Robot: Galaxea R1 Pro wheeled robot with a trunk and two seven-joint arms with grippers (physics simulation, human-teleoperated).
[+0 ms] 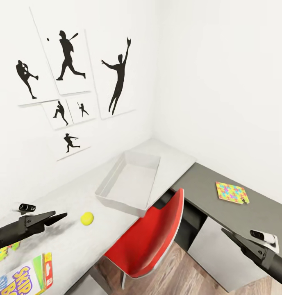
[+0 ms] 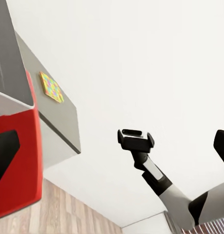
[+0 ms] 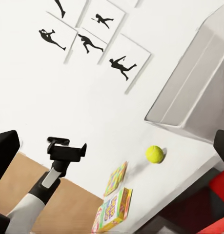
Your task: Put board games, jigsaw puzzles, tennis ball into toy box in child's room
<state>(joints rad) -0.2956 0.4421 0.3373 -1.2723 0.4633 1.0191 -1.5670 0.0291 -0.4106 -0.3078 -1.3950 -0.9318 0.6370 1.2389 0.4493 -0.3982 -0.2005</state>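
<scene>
Sitting empty on the light table (image 1: 75, 246), the toy box (image 1: 128, 182) is waiting; tennis ball (image 1: 87, 218), board game (image 1: 26, 278) and jigsaw puzzle (image 1: 232, 192) are lying outside. Left gripper (image 1: 61, 216) is hovering empty, spread wide open; right gripper's (image 1: 227, 233) spread I cannot tell.

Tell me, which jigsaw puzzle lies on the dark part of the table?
The jigsaw puzzle lying alone by the right arm; the other puzzle lies on the light grey part, beside the board game.

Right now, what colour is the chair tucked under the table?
The chair is bright red, best seen in the head view.
</scene>
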